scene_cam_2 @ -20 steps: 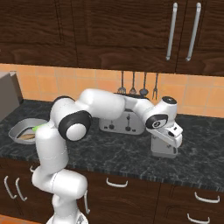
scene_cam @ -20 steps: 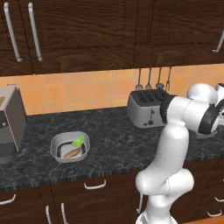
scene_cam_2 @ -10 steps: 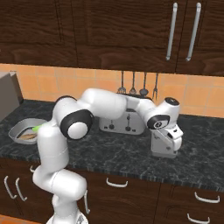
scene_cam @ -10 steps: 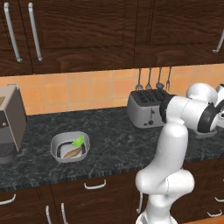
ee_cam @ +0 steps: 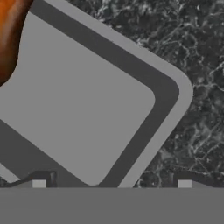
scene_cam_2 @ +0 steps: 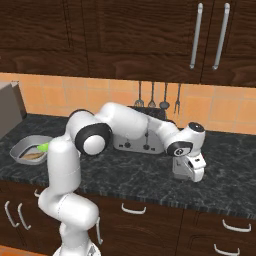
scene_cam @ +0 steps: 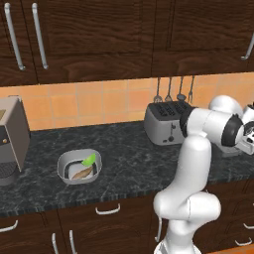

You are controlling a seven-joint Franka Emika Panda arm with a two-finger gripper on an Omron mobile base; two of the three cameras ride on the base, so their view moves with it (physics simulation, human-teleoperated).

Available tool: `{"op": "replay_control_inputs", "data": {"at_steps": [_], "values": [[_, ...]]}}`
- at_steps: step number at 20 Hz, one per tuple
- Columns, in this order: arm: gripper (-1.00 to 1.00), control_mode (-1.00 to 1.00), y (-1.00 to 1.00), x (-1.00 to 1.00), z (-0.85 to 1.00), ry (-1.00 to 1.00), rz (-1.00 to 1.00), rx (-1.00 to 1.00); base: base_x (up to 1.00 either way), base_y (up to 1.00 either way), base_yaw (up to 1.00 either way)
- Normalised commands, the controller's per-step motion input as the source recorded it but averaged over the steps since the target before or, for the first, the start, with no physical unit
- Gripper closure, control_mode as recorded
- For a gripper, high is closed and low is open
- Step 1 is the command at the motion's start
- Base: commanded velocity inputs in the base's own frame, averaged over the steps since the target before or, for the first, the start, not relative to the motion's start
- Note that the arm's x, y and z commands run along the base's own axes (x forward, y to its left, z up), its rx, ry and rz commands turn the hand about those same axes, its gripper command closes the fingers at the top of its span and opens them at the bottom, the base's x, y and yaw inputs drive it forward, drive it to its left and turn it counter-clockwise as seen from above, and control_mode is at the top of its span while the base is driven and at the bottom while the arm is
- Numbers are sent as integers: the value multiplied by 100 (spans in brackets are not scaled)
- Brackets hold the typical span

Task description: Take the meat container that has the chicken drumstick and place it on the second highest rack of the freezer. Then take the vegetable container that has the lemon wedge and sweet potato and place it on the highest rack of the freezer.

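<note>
The meat container (ee_cam: 87,100) is a grey rounded-square tub on the dark counter, with the orange-brown chicken drumstick (ee_cam: 9,39) at its upper left corner in the hand view. My gripper (ee_cam: 111,183) hangs open low over it, one fingertip (ee_cam: 39,183) over the tub and the other outside its rim. My gripper (scene_cam_2: 189,169) points down at the counter's right part, near the right edge (scene_cam: 246,144) of the left base view. The vegetable container (scene_cam: 79,167) (scene_cam_2: 30,150), holding a green wedge and a sweet potato, sits far to the left. The freezer is out of view.
A silver toaster (scene_cam: 166,122) (scene_cam_2: 137,141) stands at the back, just left of my hand, with utensils (scene_cam: 168,89) hanging above it. A grey appliance (scene_cam: 10,139) stands at the far left. Dark upper cabinets (scene_cam_2: 150,40) hang overhead.
My hand has come down a little toward the counter over the meat container, and its jaws have stayed open. The vegetable container has not moved.
</note>
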Motion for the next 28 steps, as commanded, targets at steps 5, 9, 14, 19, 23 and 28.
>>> {"op": "replay_control_inputs", "data": {"at_steps": [5,9,14,19,23,28], "values": [[-100,-100,0,0,-43,0,-9,2,0,0,0],[-100,-100,-1,0,-32,0,-7,2,0,0,0],[100,-100,0,0,0,0,-1,0,0,0,0],[100,-100,0,0,0,0,0,0,0,0,0],[100,-100,0,0,0,0,0,0,0,0,0],[100,-100,-1,-40,12,-1,0,0,0,0,0]]}}
